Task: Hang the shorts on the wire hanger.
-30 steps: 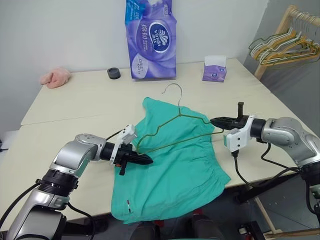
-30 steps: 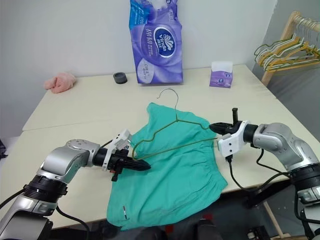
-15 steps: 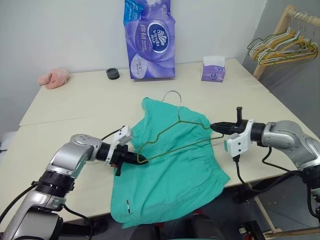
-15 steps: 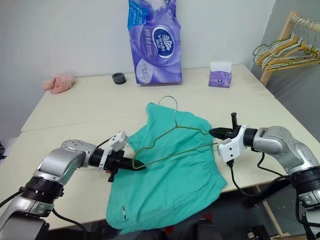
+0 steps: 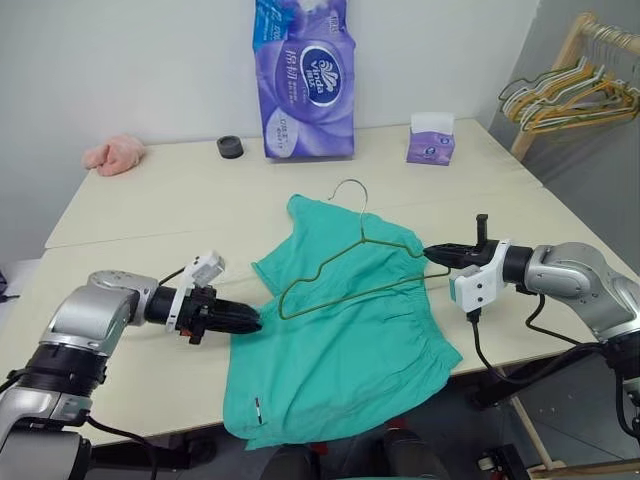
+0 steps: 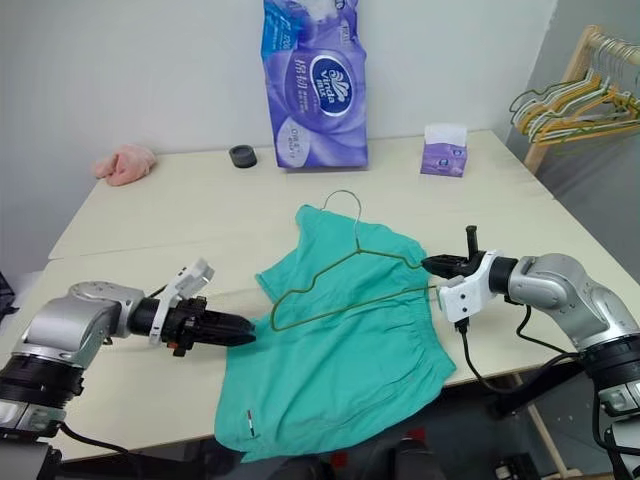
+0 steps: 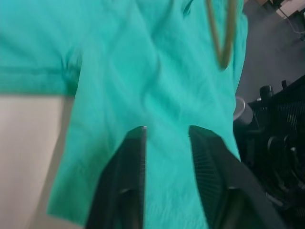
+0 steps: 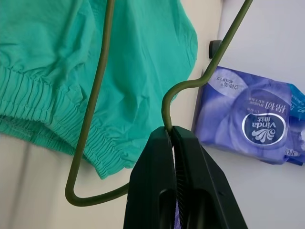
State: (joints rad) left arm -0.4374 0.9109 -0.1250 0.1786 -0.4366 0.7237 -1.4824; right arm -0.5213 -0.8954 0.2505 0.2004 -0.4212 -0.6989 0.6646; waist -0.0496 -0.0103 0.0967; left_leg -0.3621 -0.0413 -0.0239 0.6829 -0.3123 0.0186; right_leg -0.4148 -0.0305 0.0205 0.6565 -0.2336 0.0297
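A pale tabletop (image 5: 130,205) stands against a white wall, with a wooden rack of bunched hangers (image 5: 575,95) at two o'clock. The shorts (image 5: 340,340) lie spread at the tabletop's near middle, their lower hem drooping over the near edge, a small white mark (image 5: 257,408) near that hem. The wire hanger (image 5: 350,262) lies tilted across their upper part, hook toward twelve o'clock.

Since a second ago the left pincer (image 5: 250,322) has let go and drawn back toward nine o'clock: earlier it was closed at the hanger's nine-o'clock corner, now it sits off the hanger at the shorts' nine-o'clock edge, low over the cloth, fingers narrowly apart and holding nothing. The cloth's upper edge at nine o'clock now juts out in a point. The right pincer (image 5: 436,250) has stayed put, clamped on the hanger's three-o'clock shoulder.

The left wrist view shows the gap between the left fingers (image 7: 131,167), with teal cloth behind and the hanger's bent corner beyond. The right wrist view shows the right fingers (image 8: 157,162) pinching the wire just below a curve, the gathered waistband (image 8: 33,107) beneath.

Farther out: a purple tissue pack (image 5: 305,80) at twelve o'clock, a small tissue box (image 5: 430,140) at one, a black roll (image 5: 230,147) at eleven, a pink cloth lump (image 5: 112,155) at ten. Only the hanger lies between pincers and shorts.
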